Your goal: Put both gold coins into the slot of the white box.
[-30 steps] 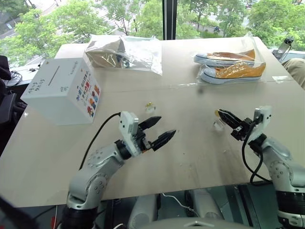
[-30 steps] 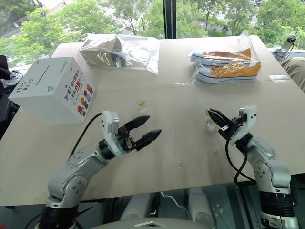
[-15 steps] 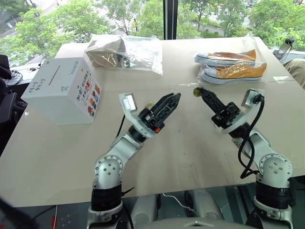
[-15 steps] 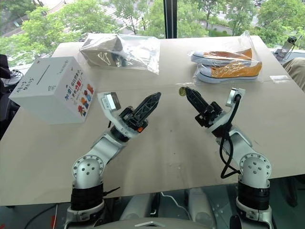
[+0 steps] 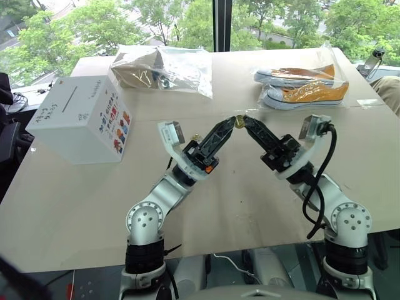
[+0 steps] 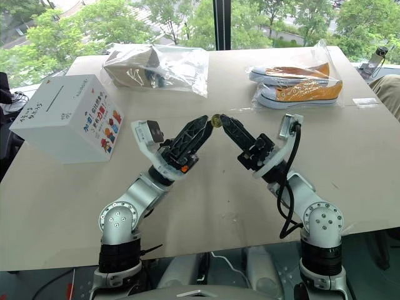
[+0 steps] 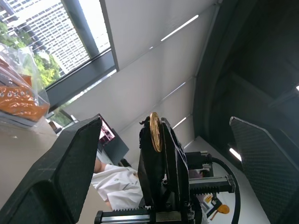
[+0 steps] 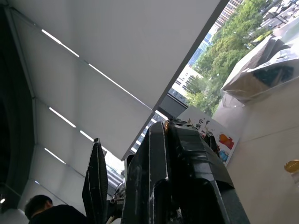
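At the centre of the frame we hold our two hands tip to tip above the beige tabletop (image 5: 262,200). Our right hand (image 5: 245,120), clamped narrow, pinches one small shiny gold coin (image 5: 239,122) at its fingertips. Our left hand (image 5: 228,123) stands wide, and in the left wrist view that coin sits between its two fingers (image 7: 65,163), touching neither. The second gold coin (image 5: 196,136) rests on a small clear stand on the tabletop just behind our left arm. The large white cardboard box (image 5: 78,119) sits at the left, its thin dark slot (image 5: 70,97) on top, well apart from both hands.

We judge this a hand-over, and the risk is plain: the coin is tiny and held only by its edge. If our right hand lets go before the left closes squarely, it drops and may roll off.
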{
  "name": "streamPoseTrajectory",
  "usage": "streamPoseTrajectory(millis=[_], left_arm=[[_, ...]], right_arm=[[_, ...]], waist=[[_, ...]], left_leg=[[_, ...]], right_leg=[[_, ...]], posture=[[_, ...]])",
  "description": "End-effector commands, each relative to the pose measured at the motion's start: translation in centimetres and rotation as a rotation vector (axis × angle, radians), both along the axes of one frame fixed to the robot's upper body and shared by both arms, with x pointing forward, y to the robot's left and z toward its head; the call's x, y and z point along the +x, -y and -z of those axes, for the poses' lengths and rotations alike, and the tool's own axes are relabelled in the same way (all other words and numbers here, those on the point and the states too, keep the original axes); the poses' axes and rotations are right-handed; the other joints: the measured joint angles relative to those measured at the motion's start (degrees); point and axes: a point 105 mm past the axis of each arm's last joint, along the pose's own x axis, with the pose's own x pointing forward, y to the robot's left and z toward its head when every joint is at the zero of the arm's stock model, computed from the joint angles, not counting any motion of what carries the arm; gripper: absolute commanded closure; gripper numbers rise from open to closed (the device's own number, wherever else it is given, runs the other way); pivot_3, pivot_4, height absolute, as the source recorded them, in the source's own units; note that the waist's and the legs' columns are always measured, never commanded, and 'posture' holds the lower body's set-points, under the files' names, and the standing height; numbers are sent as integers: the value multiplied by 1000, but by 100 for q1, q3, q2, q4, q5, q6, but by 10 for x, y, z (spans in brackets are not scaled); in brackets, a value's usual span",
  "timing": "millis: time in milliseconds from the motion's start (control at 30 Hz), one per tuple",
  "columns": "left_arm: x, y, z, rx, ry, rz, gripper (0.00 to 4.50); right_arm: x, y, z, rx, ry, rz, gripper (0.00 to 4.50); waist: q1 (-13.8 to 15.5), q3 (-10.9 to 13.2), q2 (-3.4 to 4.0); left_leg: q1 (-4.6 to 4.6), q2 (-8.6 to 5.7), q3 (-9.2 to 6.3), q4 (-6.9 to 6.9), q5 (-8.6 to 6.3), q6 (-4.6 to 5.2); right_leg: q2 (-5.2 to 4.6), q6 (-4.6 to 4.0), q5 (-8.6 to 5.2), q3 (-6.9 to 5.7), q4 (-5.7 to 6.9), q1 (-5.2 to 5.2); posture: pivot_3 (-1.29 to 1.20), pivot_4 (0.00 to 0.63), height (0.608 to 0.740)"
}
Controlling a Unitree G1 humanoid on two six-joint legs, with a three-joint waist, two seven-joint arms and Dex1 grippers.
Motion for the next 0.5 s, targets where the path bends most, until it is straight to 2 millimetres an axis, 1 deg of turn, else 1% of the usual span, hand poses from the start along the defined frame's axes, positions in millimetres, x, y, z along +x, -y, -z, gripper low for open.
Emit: streamPoseTrajectory(millis=[33, 100, 133, 167, 200, 333, 367, 400, 433, 500], left_arm=[[-6, 1, -7, -22, 27, 32, 0], [-6, 1, -8, -28, 28, 32, 0], [-6, 1, -9, -30, 30, 31, 523], [-6, 0, -10, -34, 35, 30, 719], [-6, 0, -10, -36, 37, 29, 1070], [-6, 2, -10, -28, 38, 34, 2853], [-7, 4, -11, -25, 50, 37, 3367], [-8, 4, -12, -34, 56, 37, 3764], [-6, 4, -12, -43, 52, 33, 4417], [-5, 5, -12, -53, 40, 40, 4417]], right_arm=[[-10, -3, -18, 34, 79, -34, 4391], [-10, -3, -18, 34, 80, -36, 4391], [-10, -3, -18, 34, 80, -35, 4500], [-10, -3, -18, 32, 80, -35, 4500], [-10, -3, -17, 31, 80, -34, 4500], [-11, -3, -16, 23, 81, -39, 4500], [-12, -4, -16, 18, 81, -45, 4500], [-13, -4, -15, 13, 81, -54, 4500], [-15, -5, -14, 5, 80, -60, 4500], [-17, -5, -14, -4, 82, -60, 4500]], waist=[[-2, 0, 0], [0, 0, 0], [0, 0, 0], [1, 0, 0], [1, 0, 0], [1, 0, 0], [1, 0, 0], [1, 0, 0], [1, 0, 0], [4, 0, 0]], left_leg=[[0, 0, 0, 0, -1, 1], [-1, 0, 0, 0, -2, 3], [-2, 0, 0, -1, -2, 4], [-2, 0, 0, -1, -3, 5], [-3, 0, 0, -1, -3, 5], [-5, 0, 0, -2, -6, 10], [-7, 0, 0, -2, -6, 11], [-7, 0, 0, -2, -7, 11], [-9, 0, 0, -2, -7, 12], [-11, 0, 0, -2, -9, 14]], right_leg=[[0, 0, 0, 0, -2, 0], [0, 0, 0, 0, -5, 0], [0, -1, 1, 0, -7, 0], [0, -1, 1, -1, -8, 0], [0, -3, 2, -1, -10, 0], [0, -8, 5, 0, -18, 0], [0, -8, 5, -1, -21, 0], [0, -7, 5, -1, -23, 0], [0, -8, 5, -1, -25, 0], [0, -8, 5, -1, -29, 0]], posture=[[0, 150, 740], [0, 150, 740], [0, 150, 740], [0, 150, 740], [0, 150, 740], [0, 150, 740], [0, 150, 740], [0, 150, 740], [0, 150, 740], [0, 150, 740]])
